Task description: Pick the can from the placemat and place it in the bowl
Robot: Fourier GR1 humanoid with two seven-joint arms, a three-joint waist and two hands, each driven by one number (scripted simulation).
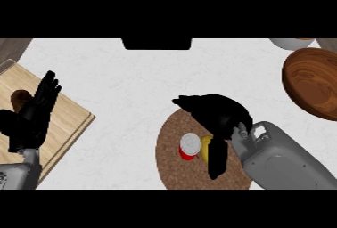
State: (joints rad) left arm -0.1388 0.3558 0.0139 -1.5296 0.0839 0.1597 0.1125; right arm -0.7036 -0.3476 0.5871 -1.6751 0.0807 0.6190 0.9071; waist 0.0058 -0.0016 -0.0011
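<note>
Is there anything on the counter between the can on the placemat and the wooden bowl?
Yes: a yellow fruit and the right hand are between the can on the placemat and the bowl. The right hand hovers over the fruit.

A white counter (125,111) with faint marbling fills nearly the whole view, evenly lit. At the far edge a dark block (157,43) sits just left of centre. A light wooden board (63,118) lies at the left. A grey-brown strip (13,48) shows at the far left corner.
</note>
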